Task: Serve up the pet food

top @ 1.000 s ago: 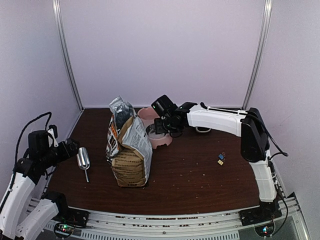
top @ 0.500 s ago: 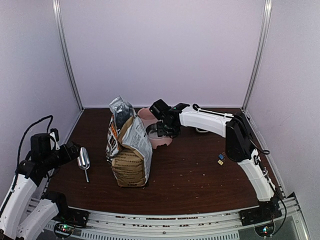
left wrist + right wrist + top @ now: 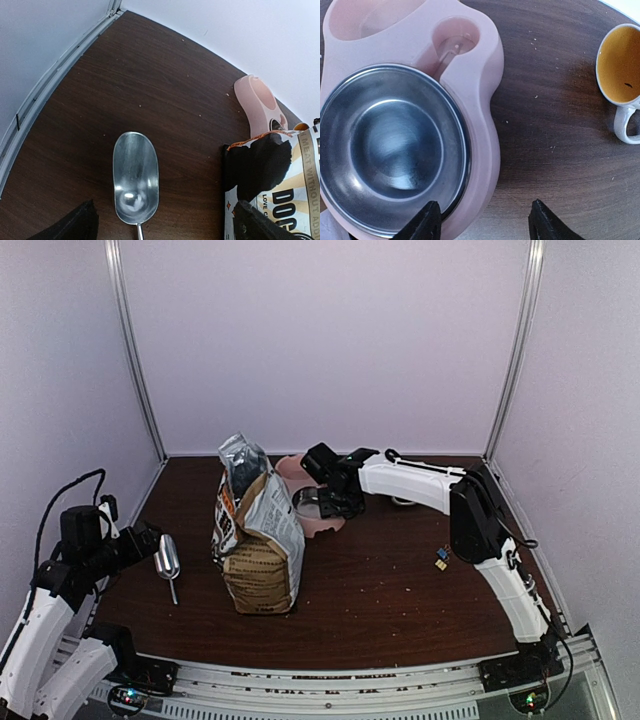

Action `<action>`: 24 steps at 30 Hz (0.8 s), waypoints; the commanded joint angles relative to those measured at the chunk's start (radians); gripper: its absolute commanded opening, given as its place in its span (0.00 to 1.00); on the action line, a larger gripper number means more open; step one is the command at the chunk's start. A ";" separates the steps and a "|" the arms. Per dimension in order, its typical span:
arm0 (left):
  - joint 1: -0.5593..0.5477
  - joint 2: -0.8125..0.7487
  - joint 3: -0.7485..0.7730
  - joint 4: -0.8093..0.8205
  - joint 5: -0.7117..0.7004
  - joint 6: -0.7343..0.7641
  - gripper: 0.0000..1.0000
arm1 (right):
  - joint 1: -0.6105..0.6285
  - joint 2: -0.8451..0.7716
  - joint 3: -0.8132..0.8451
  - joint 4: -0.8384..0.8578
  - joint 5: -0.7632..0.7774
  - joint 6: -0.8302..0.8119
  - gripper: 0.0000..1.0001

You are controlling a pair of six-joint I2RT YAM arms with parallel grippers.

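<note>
— Where's the pet food [image 3: 536, 96]?
— Only stray specks on the desk [image 3: 560, 175] beside the pink bowl [image 3: 490, 65], too tiny to judge their axis. The bag [image 3: 262, 540] hides its contents.
— Tools?
— Left tool [image 3: 165, 224] released over the scoop [image 3: 135, 180]. Right tool [image 3: 482, 222] spread, straddling the bowl's rim.

Left arm [image 3: 35, 635] and right arm [image 3: 420, 482]: white shells, black joints, thin black cables along each

bag [image 3: 258, 540] upright, centre of frame | scoop [image 3: 166, 558] flat on desk [image 3: 380, 590], left of bag | right fingers [image 3: 320, 504] over pink bowl [image 3: 306, 522] | clips [image 3: 441, 558] mid-right
</note>
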 commanded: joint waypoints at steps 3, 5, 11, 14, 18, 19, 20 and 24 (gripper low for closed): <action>0.006 -0.008 0.004 0.046 0.011 0.002 0.97 | -0.014 -0.038 -0.094 -0.018 0.058 0.007 0.60; 0.006 -0.008 0.007 0.044 0.011 0.005 0.97 | -0.015 -0.060 -0.141 -0.013 0.058 0.011 0.60; 0.006 -0.009 0.010 0.044 0.009 0.007 0.97 | -0.019 -0.179 -0.337 0.038 0.074 0.018 0.57; 0.006 -0.010 0.011 0.041 0.009 0.010 0.97 | -0.025 -0.238 -0.432 0.062 0.079 0.018 0.55; 0.007 -0.016 0.012 0.035 0.006 0.009 0.97 | -0.033 -0.315 -0.556 0.090 0.082 0.020 0.54; 0.006 -0.018 0.012 0.033 0.005 0.011 0.97 | -0.034 -0.336 -0.590 0.096 0.083 0.019 0.54; 0.006 -0.019 0.011 0.030 0.002 0.011 0.97 | -0.034 -0.357 -0.625 0.103 0.082 0.019 0.53; 0.006 -0.019 0.003 0.031 -0.005 0.011 0.97 | -0.034 -0.439 -0.755 0.139 0.046 0.018 0.52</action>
